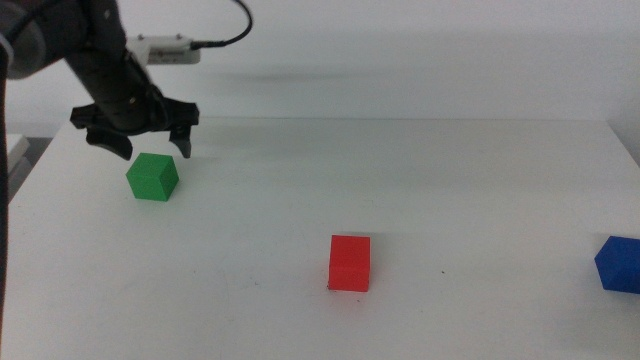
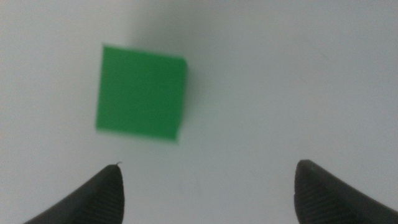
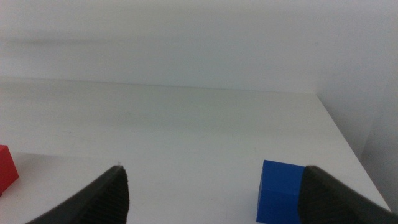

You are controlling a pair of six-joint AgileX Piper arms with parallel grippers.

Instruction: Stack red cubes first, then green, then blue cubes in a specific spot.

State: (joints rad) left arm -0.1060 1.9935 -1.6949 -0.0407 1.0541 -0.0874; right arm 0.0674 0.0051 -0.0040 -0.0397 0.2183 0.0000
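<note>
The green cube sits on the white table at the far left. My left gripper hovers just above and behind it, open, with nothing between its fingers. In the left wrist view the green cube lies ahead of the left gripper, off toward one jaw. The red cube stands near the table's middle front. At the right edge is the blue cube. My right gripper waits open, out of the middle view, with the blue cube and a sliver of the red cube ahead. I cannot tell the specific spot on the plain tabletop.
The white table ends at a far edge against a pale wall and at a right edge just beyond the blue cube. A white connector with a black cable hangs by the left arm.
</note>
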